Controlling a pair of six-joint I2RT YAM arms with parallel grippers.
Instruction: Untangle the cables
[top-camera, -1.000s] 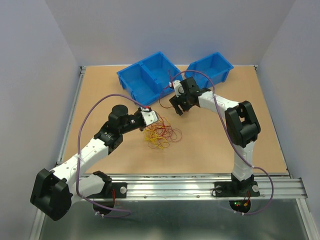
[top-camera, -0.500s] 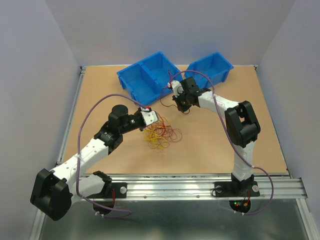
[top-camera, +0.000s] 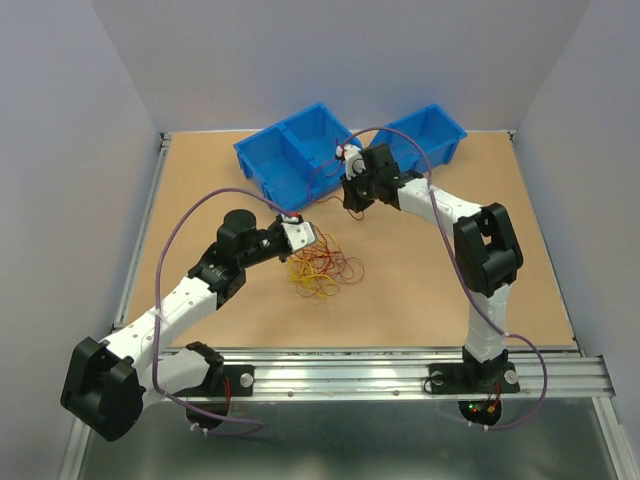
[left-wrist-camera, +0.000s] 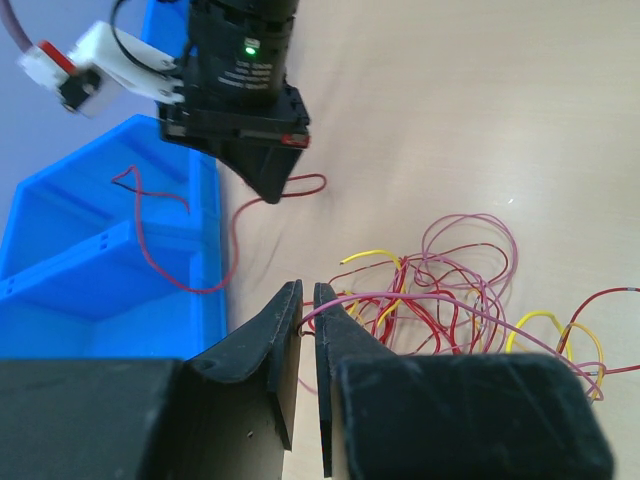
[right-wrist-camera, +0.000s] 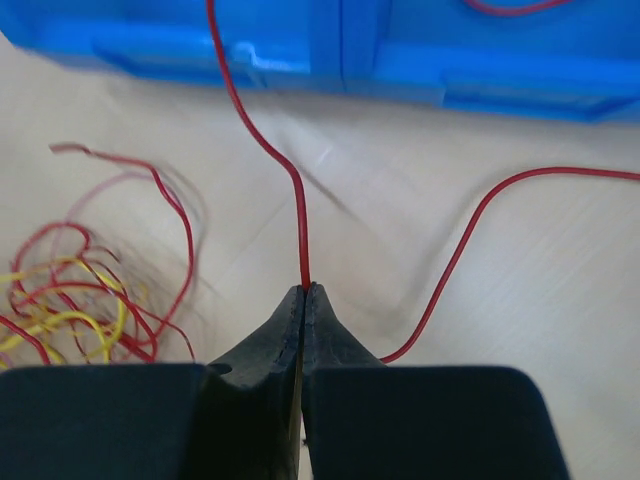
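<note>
Pale wooden counter (top-camera: 430, 290) is carrying the tangle (top-camera: 322, 270) of light, limp cables at its centre. The left tool (left-wrist-camera: 308, 295) is pinching a pink strand (left-wrist-camera: 400, 297) at the tangle's eleven o'clock edge. The right tool (right-wrist-camera: 303, 292), toward twelve o'clock, is clamping shut on a red strand (right-wrist-camera: 268, 150) trailing into the blue bin (top-camera: 290, 160). Free strand ends are offering the best hold, while crossings inside the tangle are proving unreadable.

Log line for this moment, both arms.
left gripper: shut on tangle | right gripper: shut on red cable | red cable: over blue bin wall

Glossy blue plastic bins (top-camera: 268, 178), matt wood-look tabletop (top-camera: 430, 290), smooth plastic-sheathed cables (top-camera: 322, 270), bare metal rail (top-camera: 350, 372)
</note>
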